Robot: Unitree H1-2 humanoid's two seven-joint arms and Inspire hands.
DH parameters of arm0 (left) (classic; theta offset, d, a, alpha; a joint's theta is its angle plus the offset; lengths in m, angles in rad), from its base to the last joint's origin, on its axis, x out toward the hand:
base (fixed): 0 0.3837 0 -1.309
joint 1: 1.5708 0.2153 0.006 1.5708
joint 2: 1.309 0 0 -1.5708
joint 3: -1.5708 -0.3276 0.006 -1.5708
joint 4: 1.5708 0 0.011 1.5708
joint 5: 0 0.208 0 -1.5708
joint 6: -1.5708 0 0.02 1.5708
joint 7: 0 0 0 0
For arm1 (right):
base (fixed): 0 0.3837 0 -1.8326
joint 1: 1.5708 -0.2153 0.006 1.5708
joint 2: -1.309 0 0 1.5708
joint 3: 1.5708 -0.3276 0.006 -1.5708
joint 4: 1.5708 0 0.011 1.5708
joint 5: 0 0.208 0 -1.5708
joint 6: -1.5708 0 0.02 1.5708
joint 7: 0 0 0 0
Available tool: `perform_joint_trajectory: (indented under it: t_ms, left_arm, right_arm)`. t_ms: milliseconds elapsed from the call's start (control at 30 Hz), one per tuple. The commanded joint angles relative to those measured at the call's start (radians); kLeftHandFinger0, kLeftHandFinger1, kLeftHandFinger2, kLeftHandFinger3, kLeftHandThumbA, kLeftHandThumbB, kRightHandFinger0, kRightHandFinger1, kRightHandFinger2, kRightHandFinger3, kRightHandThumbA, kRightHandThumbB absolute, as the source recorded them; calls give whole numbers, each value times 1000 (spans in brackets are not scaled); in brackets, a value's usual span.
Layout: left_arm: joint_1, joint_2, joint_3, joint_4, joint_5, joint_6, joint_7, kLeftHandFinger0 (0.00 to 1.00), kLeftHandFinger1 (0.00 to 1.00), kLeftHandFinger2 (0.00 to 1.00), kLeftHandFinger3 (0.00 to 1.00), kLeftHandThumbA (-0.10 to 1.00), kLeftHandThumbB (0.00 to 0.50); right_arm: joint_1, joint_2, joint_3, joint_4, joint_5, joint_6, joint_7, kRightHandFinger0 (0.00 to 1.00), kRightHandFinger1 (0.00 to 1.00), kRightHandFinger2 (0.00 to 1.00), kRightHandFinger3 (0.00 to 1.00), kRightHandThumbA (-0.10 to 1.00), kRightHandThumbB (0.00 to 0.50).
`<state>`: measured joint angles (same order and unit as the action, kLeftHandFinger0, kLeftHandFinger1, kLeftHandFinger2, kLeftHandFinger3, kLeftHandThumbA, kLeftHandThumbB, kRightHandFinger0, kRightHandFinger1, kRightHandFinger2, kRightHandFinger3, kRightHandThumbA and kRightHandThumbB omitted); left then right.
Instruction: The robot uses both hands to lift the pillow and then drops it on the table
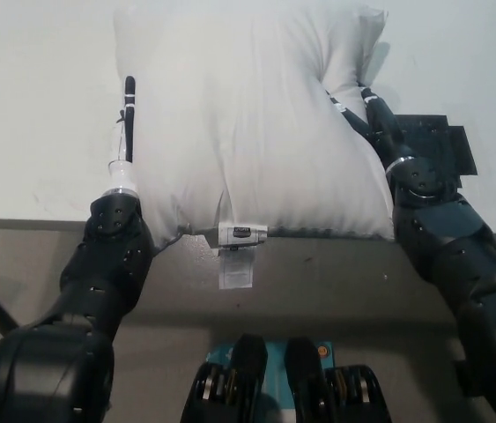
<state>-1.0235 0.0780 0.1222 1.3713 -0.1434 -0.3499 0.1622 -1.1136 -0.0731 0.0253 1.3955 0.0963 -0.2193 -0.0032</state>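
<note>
from the head camera, one white pillow (248, 115) lies on the one pale table (27, 115), its near edge hanging slightly past the table's front edge, and the fabric is creased and pinched in on both flanks. one small white tag (236, 260) hangs from the middle of the pillow's near seam, dropping below the table edge. the left hand (126, 123) is pressed flat against the pillow's left side, a thin strip of it showing between the cloth and the bare table, seen edge-on, so i cannot tell how far its fingers are spread or whether they grip anything. the right hand (366, 110) pushes into the pillow's right side, where the fabric dents inward around it; its thumb and a finger are spread apart, with only the tips pressing into the cloth. two dark arms lead back from the pillow toward the near edge of the picture. just to the right of the pillow, beside the right hand, one flat black patch (446, 141) lies on the table.
</note>
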Motion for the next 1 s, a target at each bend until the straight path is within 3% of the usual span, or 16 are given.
perform_joint_trajectory:
  t_ms: [0, 200, 233, 333, 600, 700, 733, 767, 967]
  left_arm:
    - [-73, -142, -61, -12, 53, -44, -62, 1000, 1000, 1000, 1000, 1000, 107]
    - [-77, -140, -67, -14, 39, -43, -63, 1000, 1000, 1000, 1000, 1000, 111]
    - [-88, -146, -64, -36, 31, -61, -65, 1000, 1000, 1000, 1000, 1000, 149]
    - [-94, -151, -74, -45, 41, -99, -54, 1000, 1000, 1000, 1000, 1000, 67]
    - [-117, -163, -103, -77, 60, -118, -2, 1000, 1000, 1000, 1000, 1000, 66]
    - [-117, -162, -110, -79, 55, -118, 1, 1000, 1000, 1000, 1000, 1000, 66]
    - [-141, -158, -110, -87, 56, -116, 12, 1000, 1000, 1000, 1000, 1000, 59]
    - [-159, -155, -112, -94, 56, -119, 20, 1000, 1000, 1000, 1000, 1000, 66]
    - [-172, -150, -120, -101, 54, -118, 22, 1000, 1000, 1000, 1000, 1000, 63]
  right_arm:
    - [-55, 129, 35, -19, -36, -44, 108, 1000, 1000, 1000, 1000, 1000, 320]
    - [-58, 128, 33, -20, -33, -49, 108, 1000, 1000, 1000, 1000, 1000, 320]
    - [-53, 126, 10, -40, -8, -67, 103, 1000, 1000, 1000, 1000, 1000, 316]
    - [-52, 124, 14, -47, -14, -85, 96, 1000, 1000, 1000, 1000, 1000, 291]
    - [-70, 125, 25, -60, -28, -151, 64, 1000, 1000, 1000, 1000, 1000, 239]
    - [-72, 125, 26, -58, -28, -153, 63, 1000, 1000, 1000, 1000, 1000, 237]
    - [-96, 120, 24, -64, -27, -165, 61, 1000, 1000, 1000, 1000, 1000, 279]
    - [-116, 117, 23, -68, -26, -167, 56, 1000, 1000, 1000, 1000, 1000, 283]
    - [-131, 114, 16, -74, -17, -162, 61, 1000, 1000, 1000, 1000, 1000, 277]
